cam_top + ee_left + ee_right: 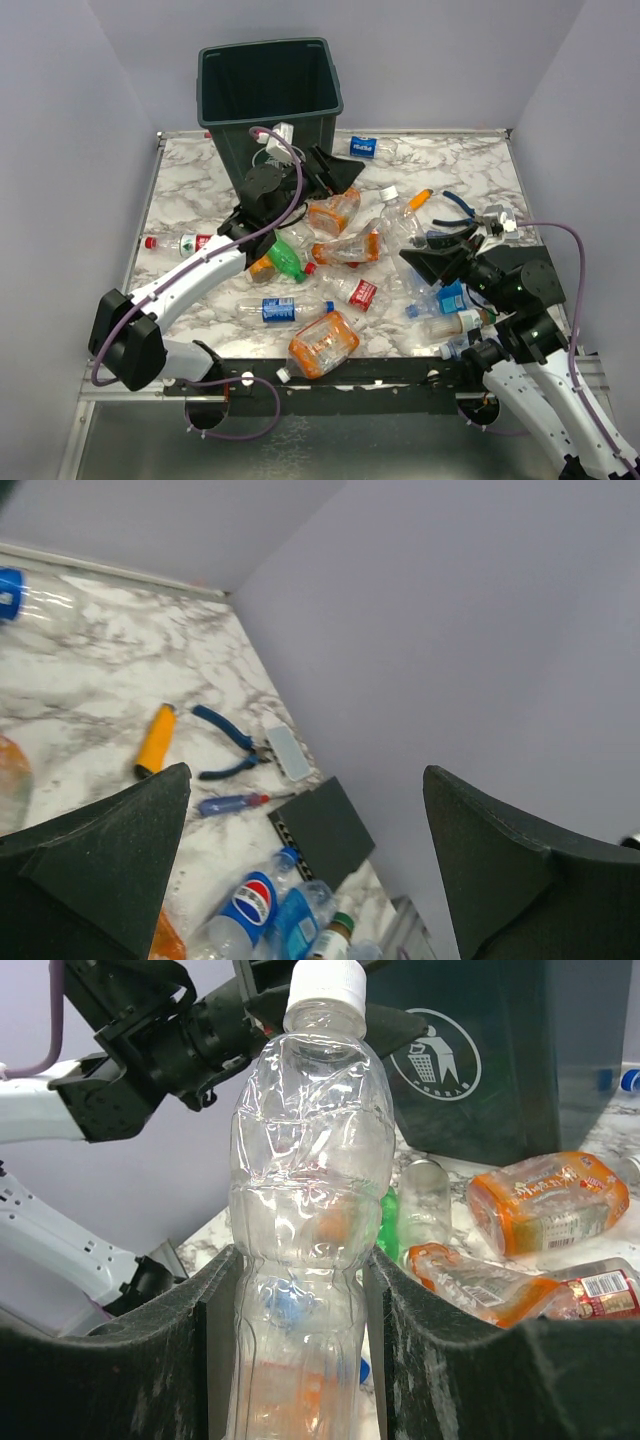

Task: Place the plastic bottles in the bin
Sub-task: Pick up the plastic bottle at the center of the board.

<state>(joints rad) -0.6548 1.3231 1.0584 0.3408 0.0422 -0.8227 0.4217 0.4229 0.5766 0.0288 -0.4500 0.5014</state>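
- At the left edge of the table, a red-cap bottle lies on its side, all alone.
- The left gripper hangs just beside the front of the bin. Its jaws are wide apart and hold nothing.
- The bin stands at the far edge of the table, a bit left of the middle.
- In the middle of the table, many bottles lie in a heap: orange, green and clear ones.
- Near the right edge, the right gripper squeezes a clear bottle with a white cap, low on its body.
- I think this step is taking that bottle to the bin.
- Next, the left gripper should close on the bottle's cap end, and the right one then let go, so that the left arm can take it to the bin. The right arm should hold the bottle still until the left has it.
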